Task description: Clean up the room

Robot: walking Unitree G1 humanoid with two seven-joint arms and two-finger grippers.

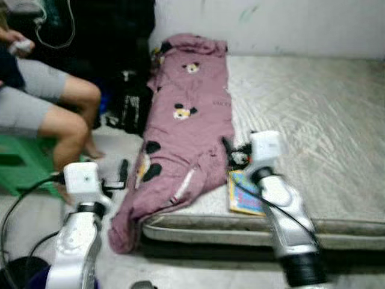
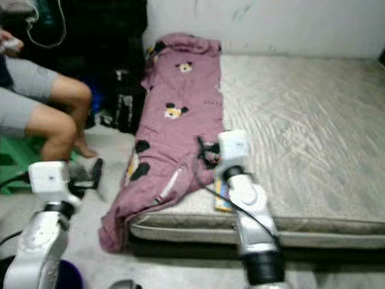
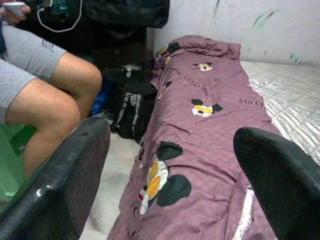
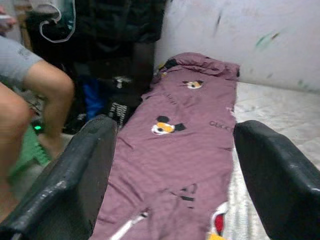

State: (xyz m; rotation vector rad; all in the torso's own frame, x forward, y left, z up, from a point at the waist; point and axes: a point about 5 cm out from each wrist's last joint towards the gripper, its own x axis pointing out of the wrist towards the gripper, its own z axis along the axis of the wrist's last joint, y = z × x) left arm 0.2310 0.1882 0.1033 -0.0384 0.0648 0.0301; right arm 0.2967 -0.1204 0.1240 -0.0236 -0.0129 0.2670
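Observation:
A mauve blanket [image 1: 186, 126] printed with cartoon mice lies along the left side of a grey mattress [image 1: 313, 120]. Its near end hangs off the front corner onto the floor. My right gripper [image 1: 233, 153] hovers open over the blanket's right edge near the mattress front, with nothing between its fingers [image 4: 75, 175]. My left gripper [image 1: 117, 177] is open above the floor, just left of the blanket's hanging end, and looks along the blanket [image 3: 200, 140]. A colourful booklet [image 1: 243, 195] lies on the mattress front edge under my right arm.
A person [image 1: 66, 120] sits on a green stool [image 1: 21, 162] at the left, bare legs close to my left arm. A black bag [image 1: 129, 105] stands between the person and the mattress. A pale wall [image 1: 271, 24] backs the mattress.

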